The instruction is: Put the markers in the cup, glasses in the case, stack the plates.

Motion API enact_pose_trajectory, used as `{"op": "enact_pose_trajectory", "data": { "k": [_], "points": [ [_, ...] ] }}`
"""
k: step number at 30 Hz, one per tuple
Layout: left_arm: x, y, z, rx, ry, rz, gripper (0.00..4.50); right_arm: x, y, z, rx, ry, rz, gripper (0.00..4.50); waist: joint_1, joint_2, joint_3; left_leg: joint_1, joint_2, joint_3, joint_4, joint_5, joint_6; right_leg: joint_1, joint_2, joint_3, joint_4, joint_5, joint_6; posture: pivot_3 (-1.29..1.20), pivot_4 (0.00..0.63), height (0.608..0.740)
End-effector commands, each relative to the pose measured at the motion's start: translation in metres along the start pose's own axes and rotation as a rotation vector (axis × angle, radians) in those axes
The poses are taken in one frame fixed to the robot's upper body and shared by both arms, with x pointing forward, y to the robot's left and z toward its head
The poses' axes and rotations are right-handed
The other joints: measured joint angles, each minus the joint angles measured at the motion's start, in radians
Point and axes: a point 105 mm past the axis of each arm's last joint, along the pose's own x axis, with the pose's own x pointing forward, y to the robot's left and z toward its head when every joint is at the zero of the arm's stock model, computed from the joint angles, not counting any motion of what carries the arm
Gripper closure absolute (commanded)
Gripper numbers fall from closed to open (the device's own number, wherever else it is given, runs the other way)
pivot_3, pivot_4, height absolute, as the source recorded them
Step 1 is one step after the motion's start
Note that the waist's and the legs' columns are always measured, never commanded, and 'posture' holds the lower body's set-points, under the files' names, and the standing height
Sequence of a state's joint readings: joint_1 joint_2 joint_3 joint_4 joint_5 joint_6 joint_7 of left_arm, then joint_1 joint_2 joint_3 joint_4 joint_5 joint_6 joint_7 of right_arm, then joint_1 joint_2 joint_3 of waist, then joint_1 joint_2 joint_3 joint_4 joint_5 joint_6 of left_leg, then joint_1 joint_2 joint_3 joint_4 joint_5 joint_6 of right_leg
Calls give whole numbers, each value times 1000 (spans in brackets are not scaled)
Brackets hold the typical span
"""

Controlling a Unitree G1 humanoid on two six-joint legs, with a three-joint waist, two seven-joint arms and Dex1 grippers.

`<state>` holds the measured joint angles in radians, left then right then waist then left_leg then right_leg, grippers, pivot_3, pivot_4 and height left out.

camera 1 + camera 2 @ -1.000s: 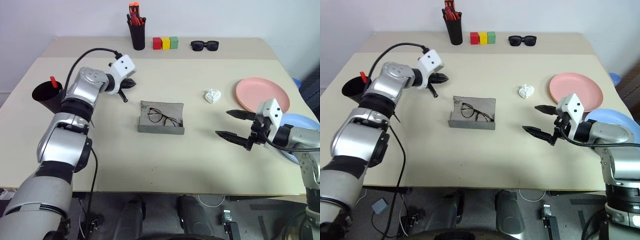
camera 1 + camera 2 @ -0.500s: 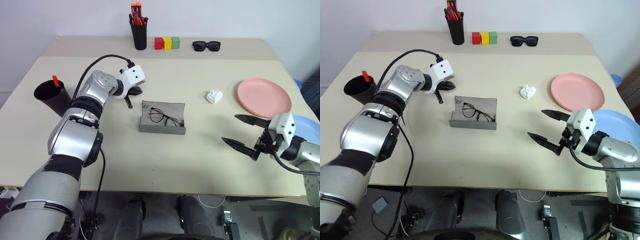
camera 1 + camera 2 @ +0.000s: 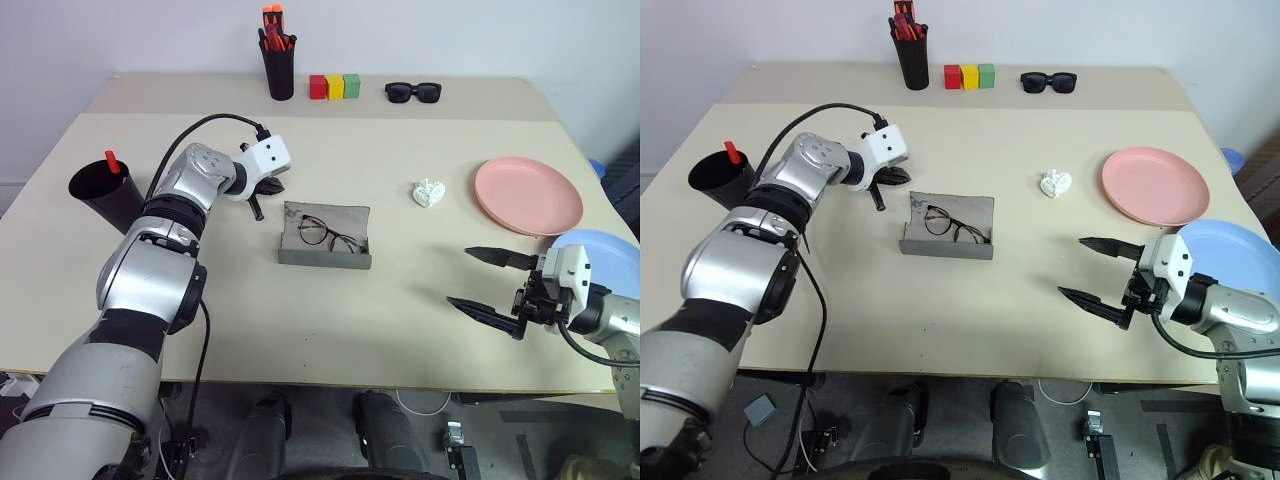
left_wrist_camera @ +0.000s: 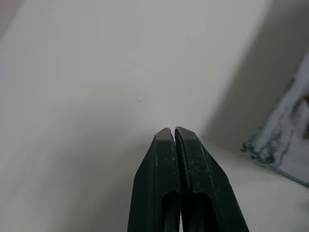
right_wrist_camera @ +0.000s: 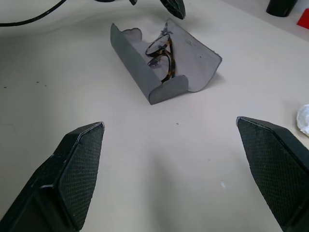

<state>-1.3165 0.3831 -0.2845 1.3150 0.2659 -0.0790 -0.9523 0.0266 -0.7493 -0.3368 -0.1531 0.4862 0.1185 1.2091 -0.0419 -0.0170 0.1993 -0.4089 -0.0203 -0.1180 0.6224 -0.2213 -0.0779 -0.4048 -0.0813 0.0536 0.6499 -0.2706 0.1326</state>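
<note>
Just beside left gripper (image 4: 174,133), fingers pressed together, empty: grey case (image 3: 324,243) corner. Ahead of right gripper (image 5: 171,128), fingers spread wide: glasses (image 5: 161,53) inside case; head views add salmon plate (image 3: 528,194).

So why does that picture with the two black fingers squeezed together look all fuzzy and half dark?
In the left wrist view the left gripper is shut and fairly sharp, but the table behind is soft and featureless; a grey shadow falls beside the case. The right eye view is evenly lit, with the glasses crisp.
</note>
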Motion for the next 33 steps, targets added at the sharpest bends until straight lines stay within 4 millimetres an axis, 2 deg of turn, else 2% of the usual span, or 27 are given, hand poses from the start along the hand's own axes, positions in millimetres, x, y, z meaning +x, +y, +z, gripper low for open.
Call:
{"op": "enact_pose_trajectory", "data": {
  "k": [1, 8, 12, 16, 20, 23, 27, 33],
  "points": [
    [1, -16, 4, 26, -31, -131, 4455, 3, 0, 8, -49, -26, 5, 0, -1, 0, 0, 0, 0, 0, 0, 0, 0, 0, 0, 0, 0, 0, 0, 0, 150, 740],
    [-16, -32, 5, 30, -143, -309, 4455, 9, -2, 7, -48, -37, -5, 0, -2, 0, 0, 0, 0, 0, 0, 0, 0, 0, 0, 0, 0, 0, 0, 0, 150, 740],
    [-30, -36, 7, 65, -211, -333, 4455, 11, -4, 5, -40, -32, -18, 0, -1, 0, 0, 0, 0, 0, 0, 0, 0, 0, 0, 0, 1, 0, 0, 0, 150, 740],
    [-46, -48, 17, 106, -282, -346, 4455, 12, -6, 1, -19, -21, -31, 0, -1, 0, 0, 0, 0, 0, 1, 0, 0, 0, 0, 0, 2, 0, 0, 0, 150, 740],
    [-53, -63, 19, 99, -280, -368, 4455, 13, -7, -3, 10, -11, -43, 0, 0, 0, 0, 0, 0, 0, 4, 0, 0, 1, 0, 0, 4, 0, 0, 0, 150, 740],
    [-50, -81, 16, 96, -267, -392, 4455, 13, -8, -11, 33, 21, -51, 0, 0, 1, -1, 1, 0, 0, 6, 0, 1, 2, 0, 0, 4, 0, 0, 0, 150, 740],
    [-42, -97, -1, 91, -201, -406, 4455, 9, -6, -17, 56, 39, -49, 0, 0, 1, -1, 2, 0, -1, 6, 0, 1, 3, 0, 0, 4, 0, 0, 0, 150, 740],
    [-39, -103, -10, 95, -163, -400, 4455, 4, -10, -18, 51, 43, -79, 0, 0, 2, -1, 7, 0, 0, 6, -1, 2, 9, 0, 0, 3, 0, -1, 0, 150, 740]
  ]
}}
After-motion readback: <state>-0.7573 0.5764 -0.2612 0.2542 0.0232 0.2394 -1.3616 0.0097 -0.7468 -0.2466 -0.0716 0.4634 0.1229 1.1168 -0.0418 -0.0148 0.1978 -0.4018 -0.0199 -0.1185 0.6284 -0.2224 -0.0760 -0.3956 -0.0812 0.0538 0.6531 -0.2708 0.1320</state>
